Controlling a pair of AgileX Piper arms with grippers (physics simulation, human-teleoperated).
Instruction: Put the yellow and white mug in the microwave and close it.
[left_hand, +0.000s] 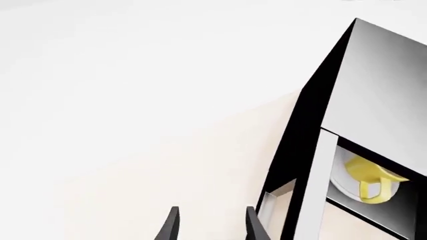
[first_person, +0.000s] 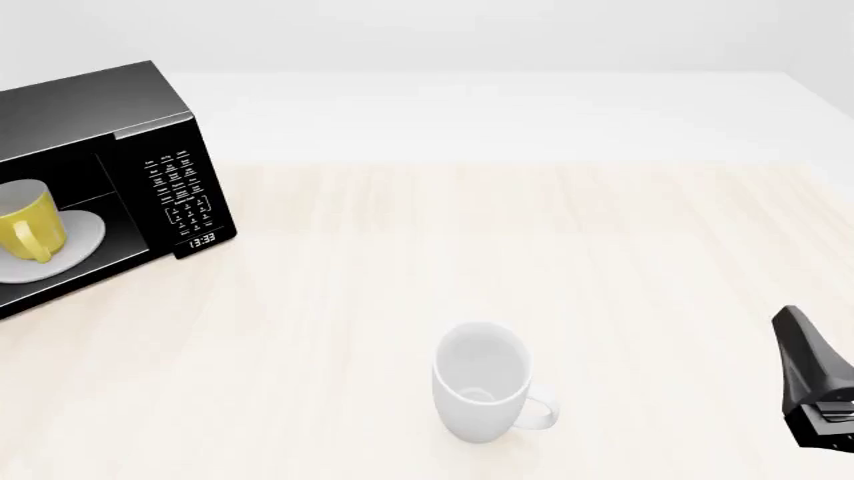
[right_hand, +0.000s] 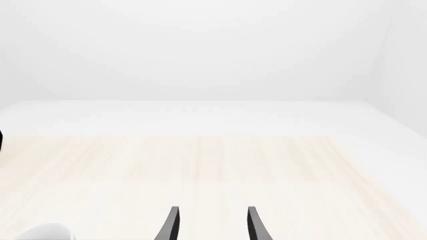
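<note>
The black microwave (first_person: 94, 120) stands at the far left of the table with its front uncovered. The yellow and white mug (first_person: 24, 225) stands upright inside it on the white round plate (first_person: 83, 232), handle toward the front. The left wrist view shows the microwave (left_hand: 380, 85) from outside, with the mug (left_hand: 368, 177) within. My left gripper (left_hand: 212, 225) is open and empty, a short way off the microwave's outer side, and is out of the front view. My right gripper (right_hand: 212, 225) is open and empty, far from the microwave.
A larger all-white mug (first_person: 481, 385) stands upright near the front middle of the table; its rim shows in the right wrist view (right_hand: 47, 232). My right arm (first_person: 817, 390) is at the front right edge. The keypad panel (first_person: 184, 195) faces the table's middle.
</note>
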